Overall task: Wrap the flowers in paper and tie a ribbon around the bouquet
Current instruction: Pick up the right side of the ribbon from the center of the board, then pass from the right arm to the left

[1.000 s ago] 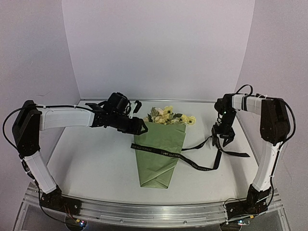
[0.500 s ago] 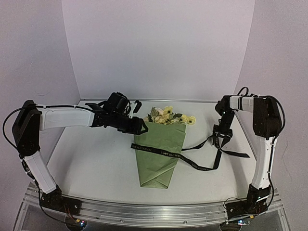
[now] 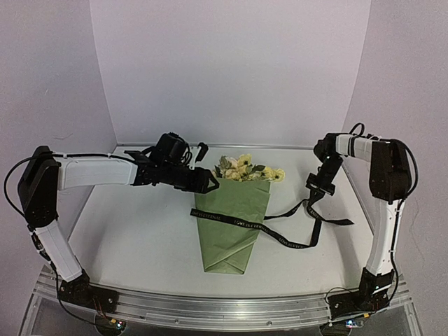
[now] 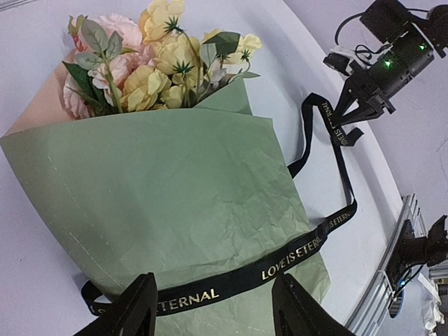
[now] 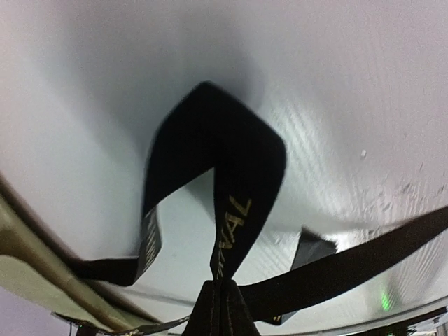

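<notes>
- The right fingers (image 5: 222,313) are pressed tight together, pinching the ribbon (image 4: 294,255).
- A loop of the ribbon stands up out of that pinch, and you can see gold letters on it.
- These fingers hang just above the worktop (image 3: 133,231), out to the right of the bouquet (image 3: 227,245) and not touching it.
- The left fingers (image 4: 136,311) are spread wide apart.
- They sit at the top left corner of the bouquet, near the flower end. I cannot tell if they touch the paper (image 4: 175,196).
- In the left wrist view, the ribbon and the green paper show in the gap between these fingers.
- The ribbon lies across the middle of the bouquet, from its left edge over to its right edge. It says "LOVE IS ETERNAL" in gold.
- To the right of the bouquet the ribbon runs along the worktop, bends, and climbs up to the right fingers.
- One loose end lies flat, farther right of the bouquet.
- The bouquet lies flat in the middle of the worktop, with its pointy end toward the arm bases.
- The flowers (image 4: 161,70) poke out of the wide far end, yellow, cream and pink with green leaves.
- The green paper is folded around them like a cone.
- The left arm (image 3: 91,171) comes in from the left of the bouquet, and the right arm (image 3: 358,148) bends down on its right.
</notes>
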You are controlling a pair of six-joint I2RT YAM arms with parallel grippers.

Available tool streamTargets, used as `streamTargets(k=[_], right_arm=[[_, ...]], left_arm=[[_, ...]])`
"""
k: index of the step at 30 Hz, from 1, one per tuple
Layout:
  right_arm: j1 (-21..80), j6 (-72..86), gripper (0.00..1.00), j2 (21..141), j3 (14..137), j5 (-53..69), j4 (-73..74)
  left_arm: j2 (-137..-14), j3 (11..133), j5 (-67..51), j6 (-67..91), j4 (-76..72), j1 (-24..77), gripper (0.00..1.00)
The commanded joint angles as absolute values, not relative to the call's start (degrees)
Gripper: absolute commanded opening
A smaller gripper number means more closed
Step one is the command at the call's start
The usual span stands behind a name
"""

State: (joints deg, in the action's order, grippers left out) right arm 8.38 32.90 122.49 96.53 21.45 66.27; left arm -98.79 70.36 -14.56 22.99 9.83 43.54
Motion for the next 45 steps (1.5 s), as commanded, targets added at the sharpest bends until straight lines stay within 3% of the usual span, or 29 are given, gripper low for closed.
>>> streamTargets(k=[1,15,26,41,45], right_arm=[[11.7,43.5,0.0,111.2,97.2,28.6,67.8],[27.1,77.3,0.0,102.5,97.5,25.5,53.6],[31.8,88.5,0.0,104.0,103.8,21.7,48.9],[33.0,91.5,0.0,103.7,106.6,20.4,47.5],[33.0,91.6,0.0,103.7,106.6,20.6,47.2]], left_arm=[[-96.6,68.7,-15.2,22.1,0.7,46.1,0.59],[-103.1,70.0,-11.0,16.2,-11.1,53.0,0.66],[-105.4,68.2,-12.4,12.2,-21.1,54.0,0.65],[-113.4,72.2,-12.4,10.8,-29.1,54.5,0.61],[-114.1,69.4,-11.0,6.9,-37.2,54.5,0.61]])
